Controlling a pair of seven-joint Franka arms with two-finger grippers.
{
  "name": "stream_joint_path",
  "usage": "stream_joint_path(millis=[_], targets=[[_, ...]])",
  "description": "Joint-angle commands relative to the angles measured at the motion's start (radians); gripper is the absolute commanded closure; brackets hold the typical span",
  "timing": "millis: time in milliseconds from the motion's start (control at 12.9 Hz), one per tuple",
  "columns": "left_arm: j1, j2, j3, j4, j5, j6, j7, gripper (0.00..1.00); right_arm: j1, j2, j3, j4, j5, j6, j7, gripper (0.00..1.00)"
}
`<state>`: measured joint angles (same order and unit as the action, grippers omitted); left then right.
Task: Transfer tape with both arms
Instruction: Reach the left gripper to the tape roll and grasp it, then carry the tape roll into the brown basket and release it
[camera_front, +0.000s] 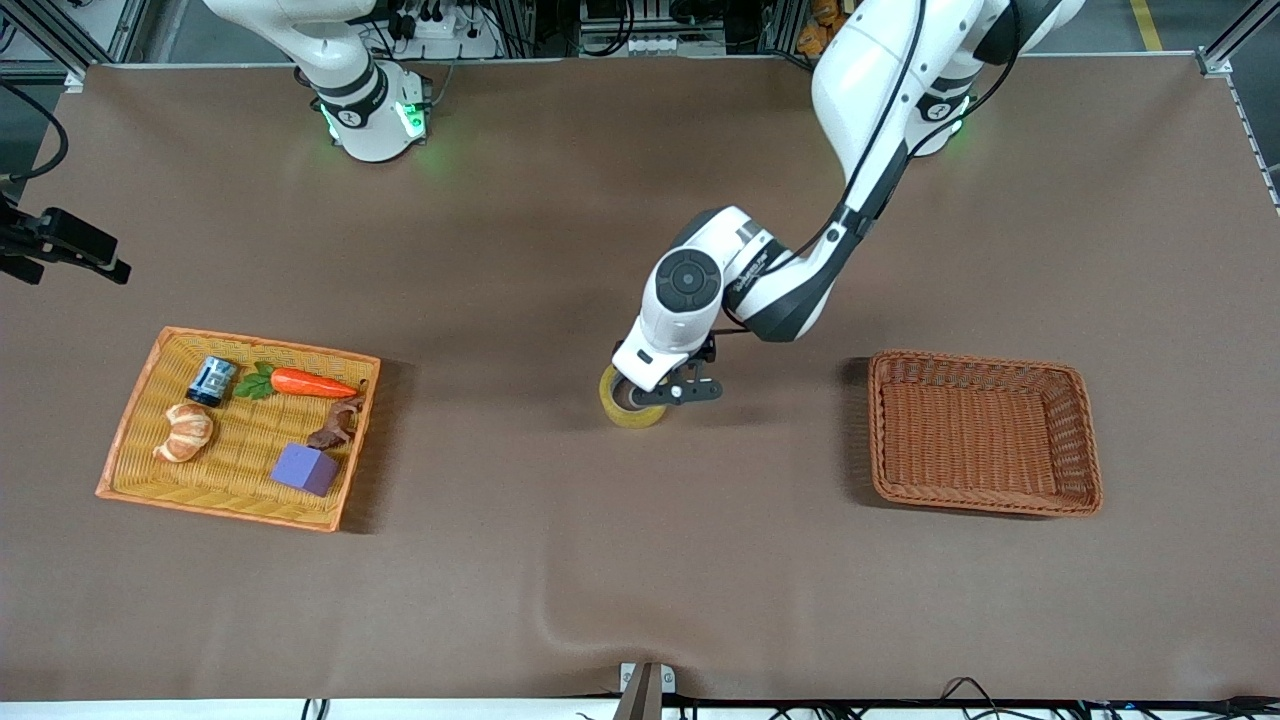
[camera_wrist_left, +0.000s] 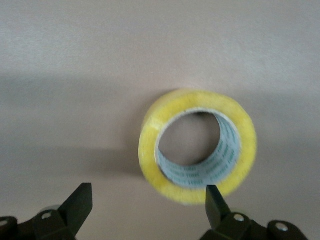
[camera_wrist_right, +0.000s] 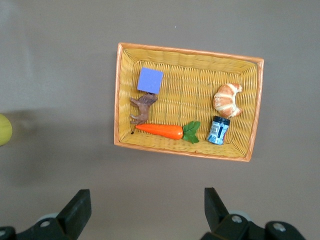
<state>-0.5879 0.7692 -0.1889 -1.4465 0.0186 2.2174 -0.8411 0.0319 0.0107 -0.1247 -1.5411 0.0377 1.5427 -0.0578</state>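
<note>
From the front view I see the left arm reaching down from its base to the middle of the desk, its left claw low over the tape. The roll lies flat on the brown cloth between the yellow basket at the right arm's end and the brown basket at the left arm's end. From here I cannot judge the spread of the fingers. The right arm is held high and waits; only its base and, at the edge of the picture, a dark part of its wrist show. The yellow basket holds a carrot, a croissant, a purple cube, a small blue can and a brown figure. Aluminium framing and cables run along the desk edge by the bases.

In the left wrist view the left claw stands wide open, its fingertips apart, one tip just at the tape's yellow rim; I cannot tell if it touches. It grips nothing. The grey core faces the camera.

In the right wrist view the right claw is also spread wide and holds nothing, hanging high over the cloth beside the yellow basket. A sliver of the tape shows at the picture's edge.
</note>
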Motion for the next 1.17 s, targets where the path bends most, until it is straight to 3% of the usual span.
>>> stream_joint_path(millis=[0,233,389,544,778,933,1089], targets=[[-0.009,0.041,0.005,0.028,0.024,0.025,-0.036,0.07,-0.014,0.008,0.013,0.018,0.011,-0.023,0.023,0.0],[-0.009,0.073,0.003,0.031,0.023,0.065,-0.038,0.32,-0.01,0.008,0.013,0.016,0.016,-0.024,0.026,0.0],[-0.01,0.087,0.003,0.031,0.023,0.093,-0.035,0.59,-0.009,0.008,0.013,0.018,0.021,-0.023,0.026,0.0],[-0.01,0.093,0.005,0.032,0.024,0.1,-0.021,0.98,-0.006,0.008,0.013,0.018,0.021,-0.023,0.026,0.0],[0.025,0.018,0.006,0.034,0.034,0.085,-0.01,1.0,-0.009,0.008,0.013,0.018,0.021,-0.021,0.024,0.0],[0.12,-0.1,-0.015,0.024,0.034,-0.06,0.022,1.0,-0.009,0.008,0.011,0.018,0.021,-0.019,0.024,0.0],[0.224,-0.23,-0.015,0.002,0.024,-0.221,0.182,1.0,-0.013,0.008,0.011,0.019,0.021,-0.019,0.024,0.0]])
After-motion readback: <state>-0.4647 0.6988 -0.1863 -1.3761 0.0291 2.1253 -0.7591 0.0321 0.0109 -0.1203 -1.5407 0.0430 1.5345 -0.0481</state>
